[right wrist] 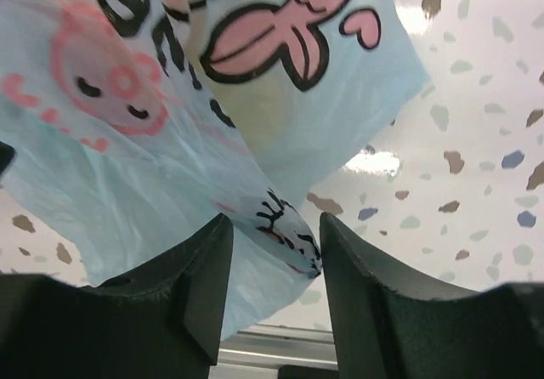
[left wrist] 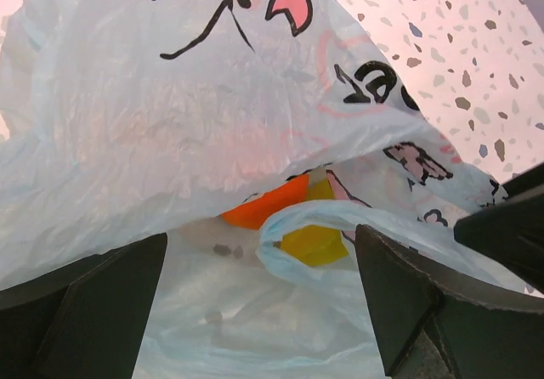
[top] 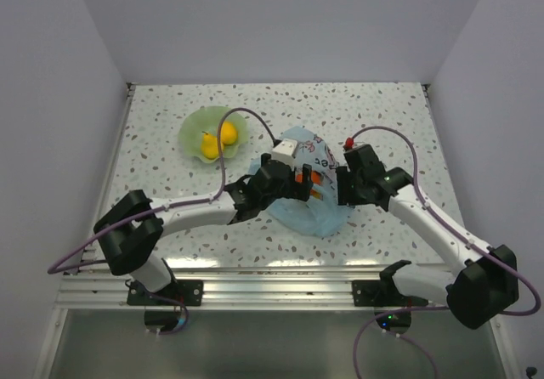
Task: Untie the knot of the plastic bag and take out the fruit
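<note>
Your left gripper (left wrist: 262,260) stands at the mouth of the plastic bag (top: 319,213), in the middle of the speckled table (top: 382,115). Its fingers (left wrist: 93,311) are spread wide around the light-blue film. An orange piece (left wrist: 268,205) and a yellow piece (left wrist: 313,245) of fruit show just inside. Your right gripper (right wrist: 274,251) meets the bag's other side, fingers part-way apart, a printed fold lying in the gap. Two yellow fruits (top: 209,145) sit in the green bowl (top: 189,128) near the bag.
</note>
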Robot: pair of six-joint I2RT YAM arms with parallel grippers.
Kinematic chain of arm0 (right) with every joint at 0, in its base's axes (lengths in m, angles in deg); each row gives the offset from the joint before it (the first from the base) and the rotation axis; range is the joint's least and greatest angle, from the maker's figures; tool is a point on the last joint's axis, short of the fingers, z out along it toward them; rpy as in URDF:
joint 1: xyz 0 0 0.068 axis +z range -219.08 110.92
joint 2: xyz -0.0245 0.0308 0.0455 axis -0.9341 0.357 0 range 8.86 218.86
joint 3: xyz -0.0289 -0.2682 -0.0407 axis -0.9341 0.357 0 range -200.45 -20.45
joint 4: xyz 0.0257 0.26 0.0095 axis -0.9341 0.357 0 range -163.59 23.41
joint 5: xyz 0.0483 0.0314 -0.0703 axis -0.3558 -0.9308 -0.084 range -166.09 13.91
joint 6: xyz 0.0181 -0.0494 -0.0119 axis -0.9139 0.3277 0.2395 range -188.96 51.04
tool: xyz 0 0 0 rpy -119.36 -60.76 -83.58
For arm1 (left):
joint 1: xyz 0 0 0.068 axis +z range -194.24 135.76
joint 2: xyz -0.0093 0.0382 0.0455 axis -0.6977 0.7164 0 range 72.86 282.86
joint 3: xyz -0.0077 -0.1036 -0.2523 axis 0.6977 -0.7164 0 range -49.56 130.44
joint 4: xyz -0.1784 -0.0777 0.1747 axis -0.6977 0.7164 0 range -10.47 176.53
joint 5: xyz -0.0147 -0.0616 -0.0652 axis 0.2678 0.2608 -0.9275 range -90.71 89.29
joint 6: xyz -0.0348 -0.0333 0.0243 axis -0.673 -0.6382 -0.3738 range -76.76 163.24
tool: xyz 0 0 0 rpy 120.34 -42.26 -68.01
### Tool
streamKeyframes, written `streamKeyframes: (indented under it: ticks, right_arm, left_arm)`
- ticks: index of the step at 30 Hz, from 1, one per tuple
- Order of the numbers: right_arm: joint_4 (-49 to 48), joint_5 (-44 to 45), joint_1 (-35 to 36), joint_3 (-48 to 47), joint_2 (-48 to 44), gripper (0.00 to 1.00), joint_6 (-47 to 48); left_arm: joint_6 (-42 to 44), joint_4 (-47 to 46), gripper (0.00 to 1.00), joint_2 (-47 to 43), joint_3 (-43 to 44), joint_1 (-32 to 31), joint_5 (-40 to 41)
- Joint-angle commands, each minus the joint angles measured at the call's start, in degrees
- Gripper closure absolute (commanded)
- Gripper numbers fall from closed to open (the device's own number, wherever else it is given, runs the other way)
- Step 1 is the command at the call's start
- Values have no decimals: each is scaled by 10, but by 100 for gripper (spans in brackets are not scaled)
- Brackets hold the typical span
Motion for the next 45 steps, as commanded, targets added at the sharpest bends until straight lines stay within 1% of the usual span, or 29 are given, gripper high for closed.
streamKeyframes:
  ticks: [1, 2, 4, 5, 9, 12, 14, 15, 16, 17, 19, 22, 24, 27, 30, 34, 36, 38, 40, 41, 45]
  right_arm:
    - [28, 17, 0, 22, -15, 52, -26]
    - [30, 19, 0, 32, -14, 60, -30]
    - [32, 25, -3, 37, -11, 70, -40]
    - [29, 25, -5, 40, -10, 79, -41]
    - [31, 28, -11, 23, 2, 89, -20]
    - [49, 42, -11, 1, 17, 89, 2]
    - [55, 41, -10, -6, 15, 81, 10]
    - [53, 38, -10, -9, 12, 75, 14]
    - [51, 28, -10, -16, 4, 56, 14]
    - [48, 8, -9, -22, -11, 50, 16]
    - [48, -12, -10, -47, -28, 40, 25]
    - [52, -31, -9, -81, -57, 38, 42]
    - [50, -62, -7, -98, -71, 38, 56]
    - [33, -110, -1, -116, -76, 42, 59]
    - [11, -152, 6, -112, -62, 44, 54]
    - [-19, -197, 15, -87, -30, 45, 38]
    - [-39, -200, 18, -75, -24, 44, 34]
    - [-49, -183, 18, -59, -10, 42, 34]
    - [-54, -163, 19, -43, 0, 39, 35]
    - [-67, -152, 19, -37, 5, 39, 34]
    - [-84, -165, 19, -20, 29, 40, 41]
  left_arm:
    - [25, 13, 2, 21, 42, -4, 16]
    - [30, 15, 2, 33, 48, -4, 14]
    - [33, 24, 2, 46, 64, -5, 13]
    - [39, 27, 3, 57, 70, -4, 11]
    - [49, 34, 3, 74, 84, -3, 9]
    - [61, 43, 3, 91, 99, -3, 16]
    - [65, 52, 3, 103, 115, -3, 20]
    - [66, 55, 3, 106, 124, -3, 21]
    - [65, 56, 3, 107, 128, -3, 21]
    - [62, 57, 3, 105, 130, -4, 20]
    - [56, 62, 3, 91, 133, -3, 19]
    - [48, 71, 2, 61, 123, -3, 22]
    - [42, 78, 2, 45, 109, -3, 20]
    - [29, 86, 2, 14, 90, -3, 18]
    - [23, 95, 2, -11, 73, -2, 21]
    - [14, 105, 2, -32, 65, -3, 24]
    - [11, 105, 2, -37, 61, -2, 26]
    - [7, 105, 2, -44, 57, -2, 27]
    - [1, 125, 2, -51, 50, -2, 29]
    - [-1, 125, 2, -53, 44, -2, 27]
    - [-6, 126, 2, -61, 33, -2, 19]
